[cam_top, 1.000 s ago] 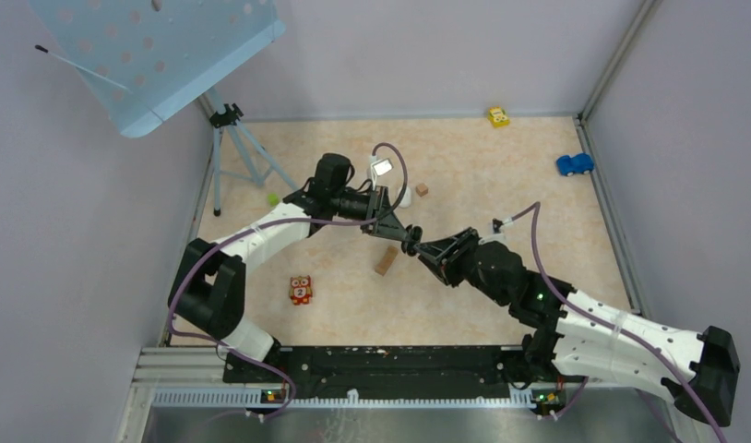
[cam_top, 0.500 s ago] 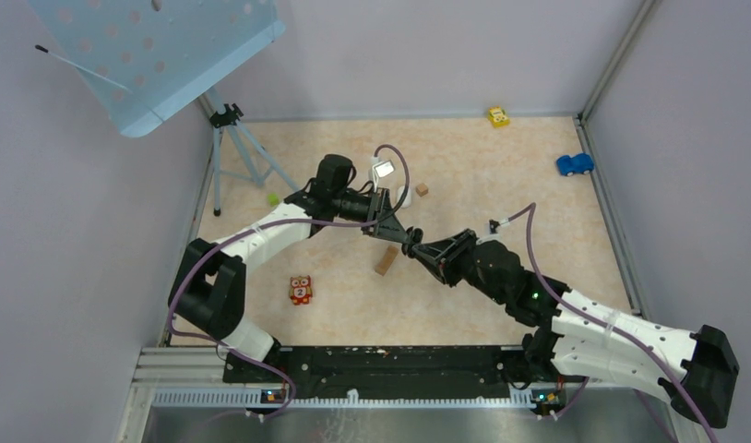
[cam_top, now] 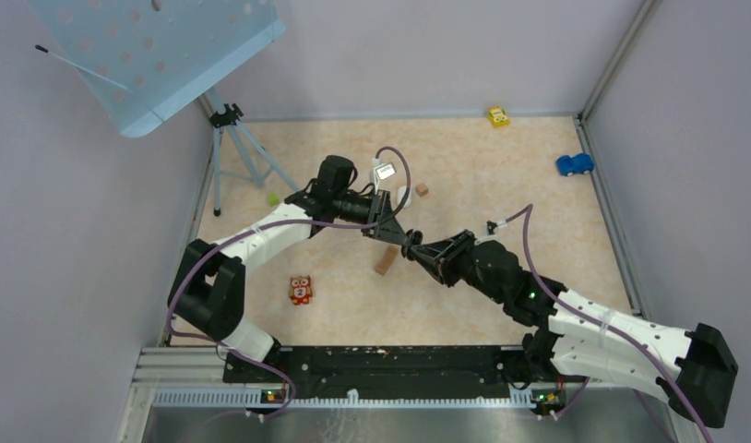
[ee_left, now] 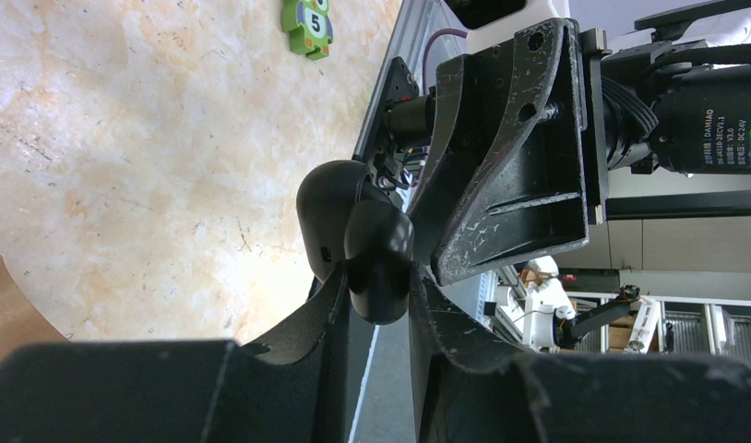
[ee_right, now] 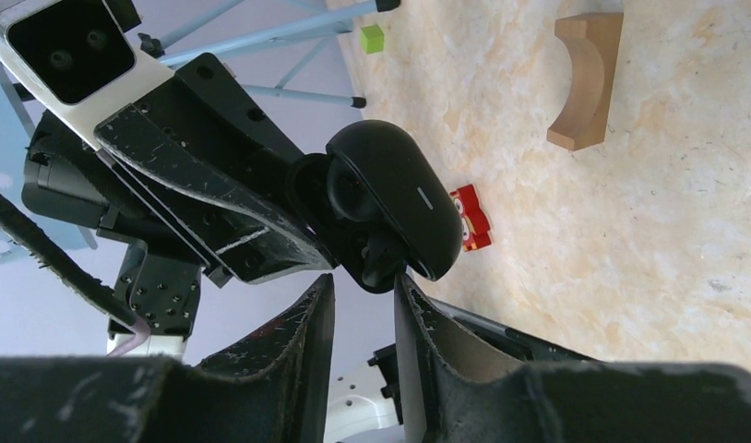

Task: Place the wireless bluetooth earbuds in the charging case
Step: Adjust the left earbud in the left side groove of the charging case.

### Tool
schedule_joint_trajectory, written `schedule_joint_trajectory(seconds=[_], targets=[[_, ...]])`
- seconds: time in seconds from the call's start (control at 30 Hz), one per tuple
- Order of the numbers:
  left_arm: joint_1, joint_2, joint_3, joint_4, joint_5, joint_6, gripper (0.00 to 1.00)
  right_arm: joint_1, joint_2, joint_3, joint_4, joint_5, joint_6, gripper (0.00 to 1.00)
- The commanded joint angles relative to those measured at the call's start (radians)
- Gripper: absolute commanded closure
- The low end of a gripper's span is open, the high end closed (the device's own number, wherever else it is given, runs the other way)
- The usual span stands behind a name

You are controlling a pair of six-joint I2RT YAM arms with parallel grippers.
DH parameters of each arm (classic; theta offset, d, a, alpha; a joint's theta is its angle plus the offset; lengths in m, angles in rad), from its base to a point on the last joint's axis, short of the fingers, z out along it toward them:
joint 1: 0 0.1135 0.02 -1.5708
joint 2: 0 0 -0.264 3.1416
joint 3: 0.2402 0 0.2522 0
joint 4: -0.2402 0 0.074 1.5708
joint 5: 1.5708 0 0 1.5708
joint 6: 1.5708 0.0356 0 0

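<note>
left gripper point(ee_left: 376, 288) is clenching the open charging case point(ee_right: 390, 208) off the table, presenting its cavity. right gripper point(ee_right: 364, 281) is reaching in, fingers narrow; cannot tell if pinching an earbud.

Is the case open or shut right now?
Open: the right wrist view shows the case with its lid swung back and the inside exposed.

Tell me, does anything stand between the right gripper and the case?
Nothing visible does. The open case, clamped by the left gripper, sits right at the tips of the right gripper.
</note>
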Motion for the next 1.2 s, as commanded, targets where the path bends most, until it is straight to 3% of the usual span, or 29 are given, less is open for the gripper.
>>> schedule_joint_trajectory(seconds=[0.0, 0.53, 0.77, 1.17], targets=[[-0.004, -0.055, 0.039, 0.016, -0.005, 0.025, 1.0, -0.01, 0.002, -0.007, 0.039, -0.012, 0.016, 0.71], [-0.005, -0.059, 0.049, 0.003, -0.005, 0.049, 1.0, -0.009, 0.005, -0.034, 0.044, -0.004, 0.036, 0.72], [-0.004, -0.06, 0.045, -0.001, -0.01, 0.055, 1.0, -0.009, -0.004, -0.035, 0.041, -0.002, 0.033, 0.8], [-0.005, -0.054, 0.046, -0.006, -0.013, 0.059, 1.0, -0.008, -0.021, -0.043, 0.034, 0.008, 0.035, 0.85]])
